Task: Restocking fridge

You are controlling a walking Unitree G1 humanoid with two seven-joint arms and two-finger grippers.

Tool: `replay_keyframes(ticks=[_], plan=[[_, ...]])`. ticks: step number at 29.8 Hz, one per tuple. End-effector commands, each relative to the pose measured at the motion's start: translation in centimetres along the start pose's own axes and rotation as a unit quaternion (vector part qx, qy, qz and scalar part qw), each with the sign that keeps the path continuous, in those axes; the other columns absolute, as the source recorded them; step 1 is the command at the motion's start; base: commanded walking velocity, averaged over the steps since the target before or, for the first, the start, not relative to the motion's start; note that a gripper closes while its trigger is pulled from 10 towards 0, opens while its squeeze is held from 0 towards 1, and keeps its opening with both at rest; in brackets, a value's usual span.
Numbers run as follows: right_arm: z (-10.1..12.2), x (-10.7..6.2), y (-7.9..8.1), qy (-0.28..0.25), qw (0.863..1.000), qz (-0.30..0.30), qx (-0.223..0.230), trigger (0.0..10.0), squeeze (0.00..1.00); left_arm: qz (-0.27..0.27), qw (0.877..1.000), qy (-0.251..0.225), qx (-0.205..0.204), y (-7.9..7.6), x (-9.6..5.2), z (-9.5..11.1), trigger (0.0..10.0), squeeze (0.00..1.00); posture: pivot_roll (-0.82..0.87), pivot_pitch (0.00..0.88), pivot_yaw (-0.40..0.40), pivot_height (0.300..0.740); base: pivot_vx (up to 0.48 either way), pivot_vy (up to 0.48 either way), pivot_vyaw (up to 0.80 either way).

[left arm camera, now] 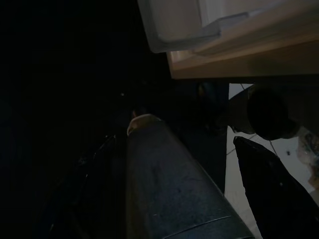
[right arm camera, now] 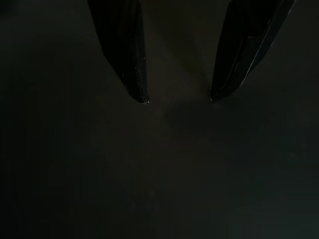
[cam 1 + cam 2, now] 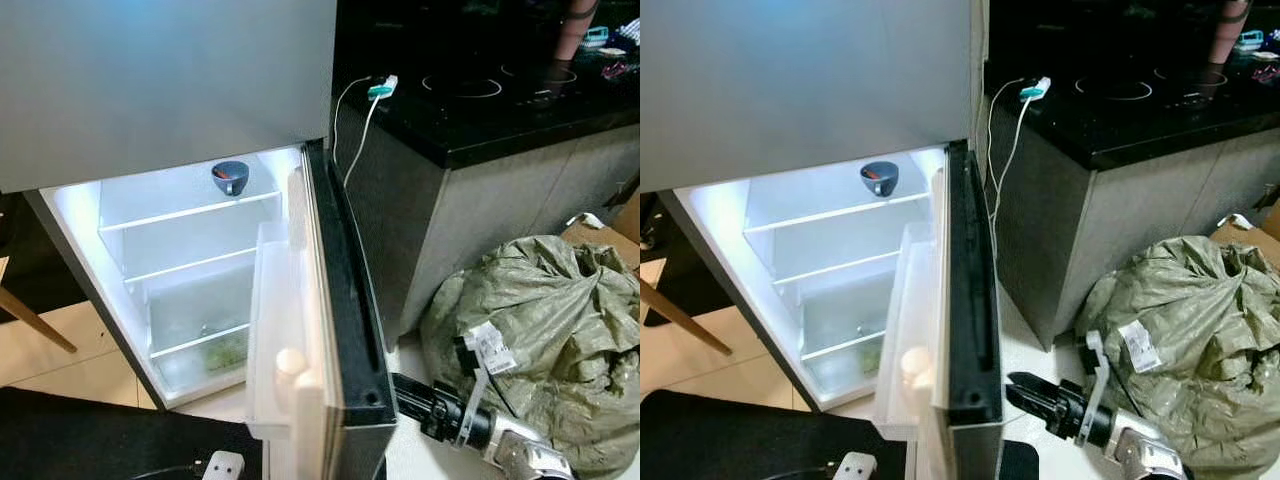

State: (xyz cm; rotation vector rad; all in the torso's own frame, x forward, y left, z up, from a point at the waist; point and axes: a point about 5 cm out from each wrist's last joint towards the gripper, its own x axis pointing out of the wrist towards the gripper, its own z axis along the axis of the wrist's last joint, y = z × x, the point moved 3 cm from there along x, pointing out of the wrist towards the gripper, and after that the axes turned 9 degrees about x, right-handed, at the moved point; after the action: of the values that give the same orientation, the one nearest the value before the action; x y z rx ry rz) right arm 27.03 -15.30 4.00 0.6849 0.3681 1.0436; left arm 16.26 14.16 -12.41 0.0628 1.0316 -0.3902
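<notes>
Fridge [image 3: 200,290]: lower compartment stands open and lit, left of the dark tabletop [image 3: 480,110]; glass shelves mostly bare.
Door [image 3: 965,300]: swung wide toward the camera, edge-on, its dark gasket facing right; white door bins on its inner side.
Bowl [image 3: 230,177]: dark, on the top shelf at the front edge, upright, alone there.
Egg [image 3: 917,365]: a pale rounded thing, probably an egg, sitting in the near door bin.
Greens [image 3: 225,350]: something green low in the bottom drawer, too blurred to name.
Right gripper [image 3: 1025,392]: low at the right, near the door's outer face, just beside its near edge; jaws apart and holding nothing, as the right wrist view shows two separate tips [image 2: 142,97] over a dark surface.
Left gripper [image 1: 199,199]: hangs low in the shade under a door bin; whether its jaws are open I cannot tell.
Sack [image 3: 545,320]: a big crumpled olive bag on the floor at the right, just behind the right arm; likely the stock to be put away, though its contents are hidden.
Handling: the sack looks soft and slack, likely awkward to lift whole; better to draw items out singly. The egg is fragile and smooth: take it lightly across its middle.
Cable [image 3: 355,120]: white, trailing from a plug on the tabletop's edge down beside the fridge; a snag risk.
</notes>
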Motion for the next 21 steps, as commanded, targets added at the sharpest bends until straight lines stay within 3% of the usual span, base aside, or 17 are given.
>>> replay_keyframes(ticks=[1, 3, 9, 16, 21], plan=[[0.4, 1.2, 0.4, 0.006, 1.0, 0.007, -0.026, 10.0, 0.0, 0.003, 1.0, 0.008, 0.002, 0.3, -0.2, -0.5, 10.0, 0.0, -0.09, 0.026, 0.011, 0.74, 0.0, 0.0, 0.0], [1.5, 3.0, 0.4, -0.027, 0.999, -0.009, -0.044, 10.0, 0.0, 0.003, 1.0, 0.007, 0.002, 0.3, -0.1, -0.4, 10.0, 0.0, -0.09, 0.024, 0.009, 0.74, 0.0, 0.0, 0.0], [2.4, 4.6, -0.2, -0.049, 0.995, -0.061, -0.067, 10.0, 0.0, 0.004, 1.0, 0.006, 0.002, 0.3, -0.1, -0.3, 10.0, 0.0, -0.08, 0.022, 0.009, 0.74, 0.0, 0.0, 0.0], [2.5, 4.9, -1.3, -0.054, 0.988, -0.123, -0.076, 10.0, 0.0, 0.008, 1.0, 0.006, 0.002, 0.5, -0.2, -0.3, 10.0, 0.0, -0.08, 0.018, 0.005, 0.74, 0.0, 0.0, 0.0], [1.7, 5.0, -1.3, -0.035, 0.988, -0.122, -0.084, 10.0, 0.0, 0.008, 1.0, 0.008, 0.001, 0.5, -0.2, -0.5, 10.0, 0.0, -0.08, 0.019, 0.0, 0.74, 0.0, 0.0, 0.29]])
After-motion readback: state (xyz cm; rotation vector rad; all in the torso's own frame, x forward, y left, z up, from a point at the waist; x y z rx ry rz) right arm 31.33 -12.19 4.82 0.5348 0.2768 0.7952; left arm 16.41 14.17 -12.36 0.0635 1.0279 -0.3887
